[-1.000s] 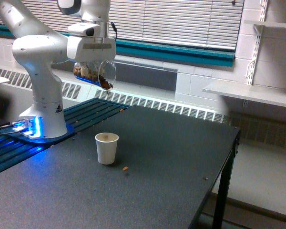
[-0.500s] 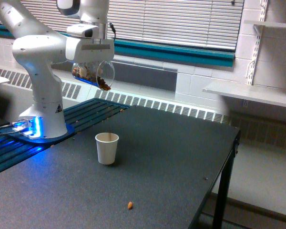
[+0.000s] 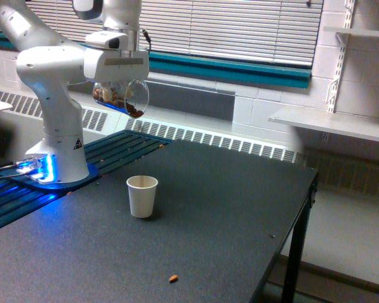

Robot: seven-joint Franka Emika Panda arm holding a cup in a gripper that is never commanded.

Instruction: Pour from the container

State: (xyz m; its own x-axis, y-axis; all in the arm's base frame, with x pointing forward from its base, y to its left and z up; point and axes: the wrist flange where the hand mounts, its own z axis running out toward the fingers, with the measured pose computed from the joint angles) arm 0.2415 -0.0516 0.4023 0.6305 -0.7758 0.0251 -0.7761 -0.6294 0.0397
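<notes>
Note first that the container (image 3: pixel 121 96) has drifted slightly toward the exterior view's left over the last second, and its mouth now sits a little further from directly above the white paper cup (image 3: pixel 142 196). A brown piece that lay on the table (image 3: pixel 227 214) just beside the paper cup a second ago is gone from that spot; a loose nut (image 3: pixel 173 278) now rests near the table's front edge, well apart from the cup, and has shifted only slightly over the last half second. Treat this as evidence that at least one piece missed the receiver and rolled away, so the pour is not landing cleanly. You should judge the pour as paused or backing off, since no piece is visible in the air between container and cup. The container is held tipped on its side, mouth toward the exterior view's right, with brown pieces gathered at its lower lip. It hangs high above the table, above and slightly left of the paper cup in this view. The gripper (image 3: pixel 120 71) is clamped around the container; the fingers themselves are hidden behind the wrist housing. The arm (image 3: pixel 50 69) stands folded, elbow toward the left, wrist held level over the table's rear left area.
</notes>
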